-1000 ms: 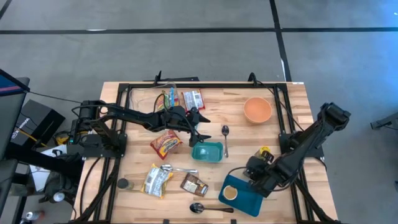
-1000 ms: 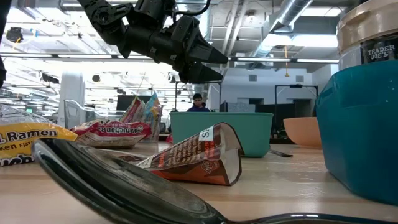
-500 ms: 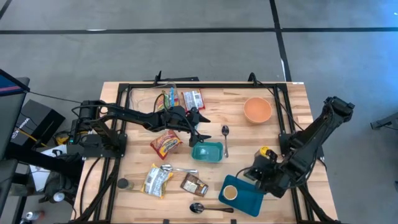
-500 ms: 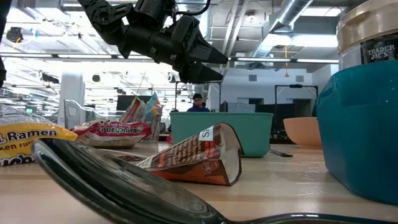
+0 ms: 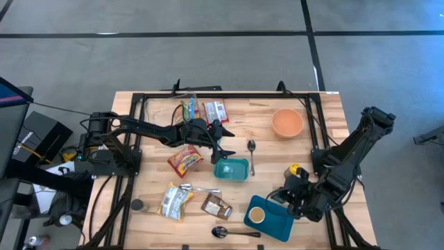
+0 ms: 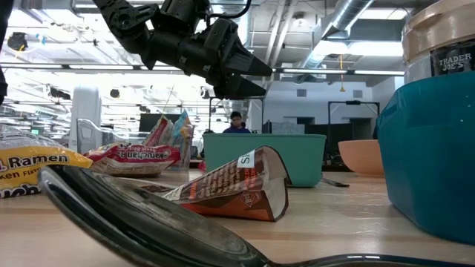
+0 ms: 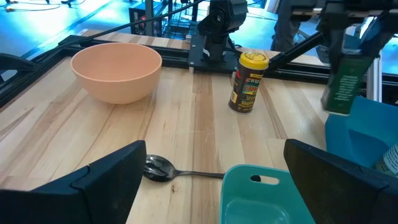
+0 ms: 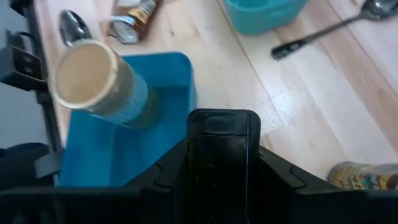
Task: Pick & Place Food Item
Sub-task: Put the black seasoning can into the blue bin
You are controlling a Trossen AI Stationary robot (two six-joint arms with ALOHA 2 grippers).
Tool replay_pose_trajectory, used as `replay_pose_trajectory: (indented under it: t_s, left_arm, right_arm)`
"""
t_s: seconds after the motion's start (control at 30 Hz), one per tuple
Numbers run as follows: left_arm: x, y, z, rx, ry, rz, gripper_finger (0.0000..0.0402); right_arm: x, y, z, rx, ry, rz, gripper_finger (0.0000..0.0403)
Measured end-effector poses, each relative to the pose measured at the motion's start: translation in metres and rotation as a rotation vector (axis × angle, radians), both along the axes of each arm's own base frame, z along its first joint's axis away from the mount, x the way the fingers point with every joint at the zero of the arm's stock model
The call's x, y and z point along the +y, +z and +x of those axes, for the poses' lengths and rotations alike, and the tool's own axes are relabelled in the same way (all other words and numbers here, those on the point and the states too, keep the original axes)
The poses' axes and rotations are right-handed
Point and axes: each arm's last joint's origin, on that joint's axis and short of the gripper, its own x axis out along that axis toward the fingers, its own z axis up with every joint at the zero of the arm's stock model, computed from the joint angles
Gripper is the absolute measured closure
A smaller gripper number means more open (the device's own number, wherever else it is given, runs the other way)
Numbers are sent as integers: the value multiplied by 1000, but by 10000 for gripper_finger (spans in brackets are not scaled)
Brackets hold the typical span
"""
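Two dark arms work over a pale wooden desk (image 5: 326,118) that stands on grey concrete, with a bright workshop behind it. The left end effector (image 5: 223,147) hovers just above the small teal container (image 5: 231,169), its fingers spread wide, empty. The right end effector (image 5: 282,199) is clamped on a dark green packet (image 7: 343,82) over the edge of the blue tray (image 5: 276,223), where a tan-lidded jar (image 5: 257,215) stands.

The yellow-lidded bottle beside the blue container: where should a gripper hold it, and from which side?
Probably around the body of the yellow-lidded bottle, from above or from the side. It stands upright on the table, round and narrow, apart from the blue container.
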Motion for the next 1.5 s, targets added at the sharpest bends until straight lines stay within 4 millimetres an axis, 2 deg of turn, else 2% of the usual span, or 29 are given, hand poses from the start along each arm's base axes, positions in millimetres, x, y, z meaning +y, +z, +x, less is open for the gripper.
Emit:
replay_pose_trajectory:
  t_s: [0.2, 0.77, 1.07, 1.5]
  left_arm:
    - [0, 0, 0, 0, 0, 0, 27]
    - [0, 0, 0, 0, 0, 0, 27]
    - [0, 0, 0, 0, 0, 0, 27]
    - [0, 0, 0, 0, 0, 0, 27]
  right_arm:
    - [3, 12, 4, -51, 25, -16, 280]
    - [30, 6, 28, -22, 74, -86, 280]
    - [30, 1, 41, -13, 52, -89, 280]
    - [33, 2, 42, -38, 64, -68, 279]
